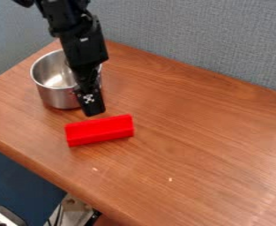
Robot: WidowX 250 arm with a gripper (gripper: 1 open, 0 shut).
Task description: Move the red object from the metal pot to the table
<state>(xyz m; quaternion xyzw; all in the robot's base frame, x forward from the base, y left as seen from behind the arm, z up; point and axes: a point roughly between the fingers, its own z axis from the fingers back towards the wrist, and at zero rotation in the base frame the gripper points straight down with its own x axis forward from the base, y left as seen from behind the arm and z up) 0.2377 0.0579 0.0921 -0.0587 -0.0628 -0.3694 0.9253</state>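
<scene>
The red object (100, 130), a bright rectangular block, lies flat on the wooden table (187, 124), a little in front of the metal pot (55, 81). The pot stands at the table's back left and looks empty from here. My black gripper (92, 104) hangs between pot and block, just above the block's upper edge and against the pot's right side. Its fingers (94, 101) point down with nothing held between them; the jaws stand open.
A grey-blue wall runs behind the table. The table's front edge cuts diagonally across the lower left, with dark floor and some metal framework (70, 214) below it.
</scene>
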